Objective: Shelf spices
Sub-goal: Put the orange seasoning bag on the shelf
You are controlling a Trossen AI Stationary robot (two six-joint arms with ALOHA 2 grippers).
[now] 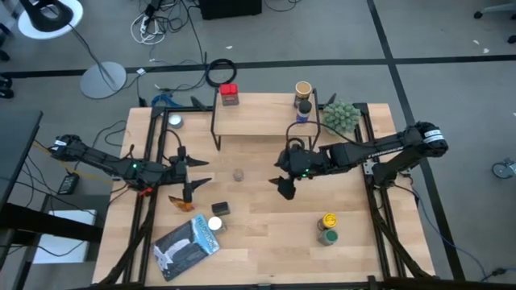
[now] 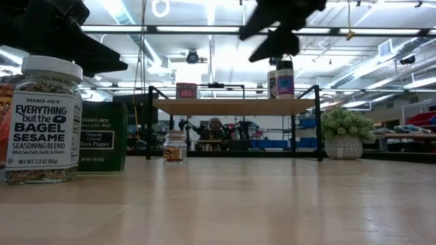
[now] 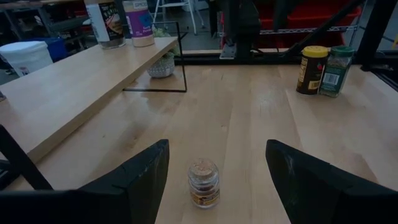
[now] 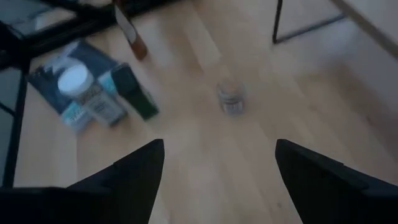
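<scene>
A small glass spice jar point(image 1: 239, 174) point(image 3: 203, 183) point(image 4: 231, 98) stands upright on the tabletop, in front of the light-wood shelf point(image 1: 262, 119). My left gripper point(image 1: 198, 173) point(image 3: 217, 152) is open to the jar's left, short of it. My right gripper point(image 1: 281, 179) point(image 4: 219, 155) is open above the table to the jar's right, pointing slantwise down toward it. On the shelf stand a red jar point(image 1: 229, 94), a tan jar point(image 1: 302, 89) and a dark jar point(image 1: 303, 110). More spices stand on the table: a dark tin point(image 1: 220, 209), a white-lidded jar point(image 1: 215, 224), a yellow jar point(image 1: 328, 220) and a green jar point(image 1: 327, 237).
A flat blue-grey packet point(image 1: 187, 246) lies near the front left, and an orange packet point(image 1: 181, 203) just behind it. A spiky green plant point(image 1: 341, 117) sits beside the shelf's right end. Black frame rails point(image 1: 153, 161) run along both table sides.
</scene>
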